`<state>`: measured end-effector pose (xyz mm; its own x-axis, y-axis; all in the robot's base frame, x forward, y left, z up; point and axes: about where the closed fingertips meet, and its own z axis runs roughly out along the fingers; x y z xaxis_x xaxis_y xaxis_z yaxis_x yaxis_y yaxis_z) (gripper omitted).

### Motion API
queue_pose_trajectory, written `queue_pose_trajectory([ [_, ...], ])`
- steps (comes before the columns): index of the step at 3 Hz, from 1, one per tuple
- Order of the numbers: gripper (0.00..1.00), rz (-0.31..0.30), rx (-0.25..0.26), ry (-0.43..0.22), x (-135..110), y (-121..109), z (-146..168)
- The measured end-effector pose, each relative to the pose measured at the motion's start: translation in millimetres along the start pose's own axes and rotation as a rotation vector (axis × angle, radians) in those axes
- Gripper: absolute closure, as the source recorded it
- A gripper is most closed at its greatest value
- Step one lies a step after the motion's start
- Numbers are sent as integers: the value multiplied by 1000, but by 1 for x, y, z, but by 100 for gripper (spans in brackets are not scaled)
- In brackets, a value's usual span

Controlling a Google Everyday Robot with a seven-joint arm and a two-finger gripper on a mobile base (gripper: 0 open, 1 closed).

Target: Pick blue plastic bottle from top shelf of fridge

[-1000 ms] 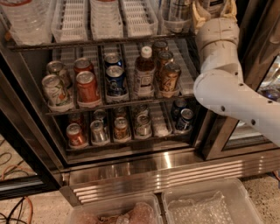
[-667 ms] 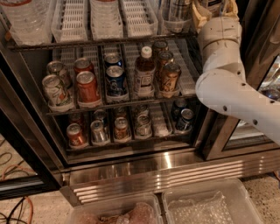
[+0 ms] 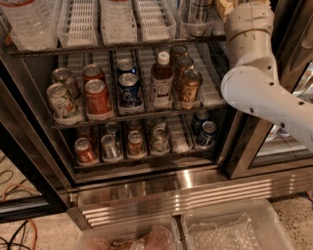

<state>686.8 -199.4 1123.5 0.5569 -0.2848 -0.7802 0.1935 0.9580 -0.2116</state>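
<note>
Gripper (image 3: pixel 224 7) at far top right, largely cut off at the upper edge of view; open or closed cannot be told. Silver can (image 3: pixel 196 10) just left of it on the top shelf (image 3: pixel 122 48), only its lower part visible.

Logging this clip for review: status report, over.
Gripper at top frame edge, right end of top shelf. Silver can in clear bin beside it, grasp not visible. Nothing seen between them.

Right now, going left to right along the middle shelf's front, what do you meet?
Pale green can → red can → blue can → brown bottle with white cap → bronze can. The gripper is above, at the right end of the top shelf.
</note>
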Motion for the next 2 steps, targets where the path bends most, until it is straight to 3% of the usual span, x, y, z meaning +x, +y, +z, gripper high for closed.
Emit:
queue_pose_trajectory([
  [1, 100, 21, 6, -20, -9, -3, 1],
  [2, 100, 74, -62, -13, -34, 3, -27],
])
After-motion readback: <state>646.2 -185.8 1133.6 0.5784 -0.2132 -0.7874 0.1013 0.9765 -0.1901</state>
